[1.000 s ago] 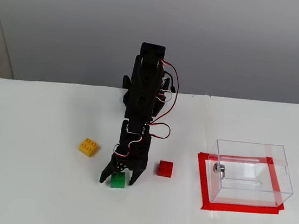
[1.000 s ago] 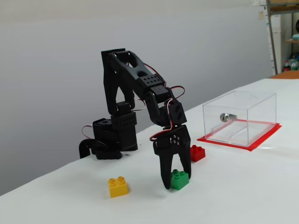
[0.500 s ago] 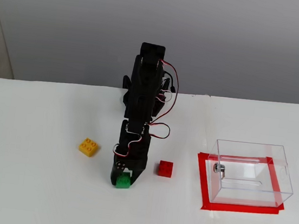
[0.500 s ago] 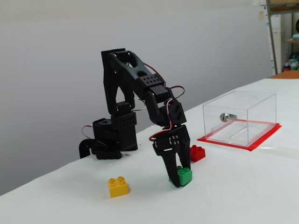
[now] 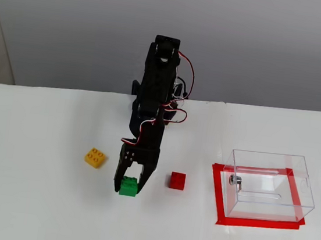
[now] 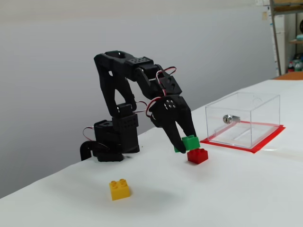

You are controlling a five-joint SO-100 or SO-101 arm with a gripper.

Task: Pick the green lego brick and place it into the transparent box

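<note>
The green lego brick [image 5: 128,187] sits between the fingers of my black gripper [image 5: 129,185] at the middle of the white table. The jaws are closed against its two sides. In another fixed view the green brick [image 6: 190,142] is held at the tips of the gripper [image 6: 185,145], clear above the table. The transparent box [image 5: 271,169] stands empty to the right on a frame of red tape, with its metal knob [image 5: 235,180] facing the arm. It also shows in another fixed view [image 6: 251,106], well apart from the gripper.
A red brick [image 5: 177,180] lies just right of the gripper, between it and the box; in another fixed view it [image 6: 197,155] is right in front of the green brick. A yellow studded brick [image 5: 95,157] lies to the left. The arm's base [image 6: 111,142] stands at the table's back edge.
</note>
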